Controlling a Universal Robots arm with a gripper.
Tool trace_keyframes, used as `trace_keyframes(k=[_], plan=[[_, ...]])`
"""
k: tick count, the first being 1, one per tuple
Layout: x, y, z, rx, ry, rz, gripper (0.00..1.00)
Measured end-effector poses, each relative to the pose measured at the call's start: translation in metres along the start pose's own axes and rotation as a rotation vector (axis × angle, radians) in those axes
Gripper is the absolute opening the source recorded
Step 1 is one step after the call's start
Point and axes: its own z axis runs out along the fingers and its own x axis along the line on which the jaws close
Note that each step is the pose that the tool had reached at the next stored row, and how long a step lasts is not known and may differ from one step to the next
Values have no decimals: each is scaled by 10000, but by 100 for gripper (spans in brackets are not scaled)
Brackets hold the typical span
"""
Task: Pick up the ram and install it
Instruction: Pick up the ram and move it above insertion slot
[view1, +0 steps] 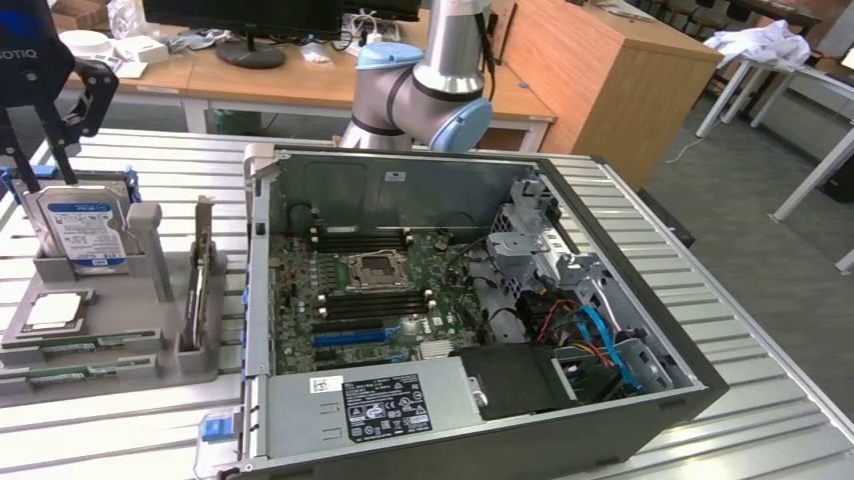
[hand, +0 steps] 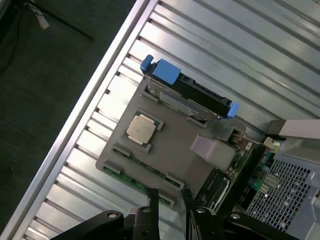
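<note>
Overhead, end effector (hand: 172, 220) – jaws apart – hovers by ram (hand: 126, 175) in grey holder (hand: 175, 150), hard drive (view1: 80, 225) beside.

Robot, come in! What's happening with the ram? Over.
Gripper open, empty, above the gray holder. Ram lying in holder, untouched. No obstacle seen.

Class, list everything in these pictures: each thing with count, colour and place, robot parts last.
table: one, silver, slatted, under everything.
computer case: one, grey, open, on the exterior view's right.
motherboard: one, green, inside the case.
holder: one, grey, beside the case.
hard drive: one, silver and blue, upright in the holder.
processor chip: one, silver, flat on the holder.
ram: two green edges, in slots along the holder's edge.
arm: one, grey and blue, behind the case.
claw: one, black, open, above the holder.
</note>
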Motion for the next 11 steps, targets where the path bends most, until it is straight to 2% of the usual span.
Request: trace_keyframes(k=[11], plan=[[0, 0, 5, -16, 54, -1958, 31]])
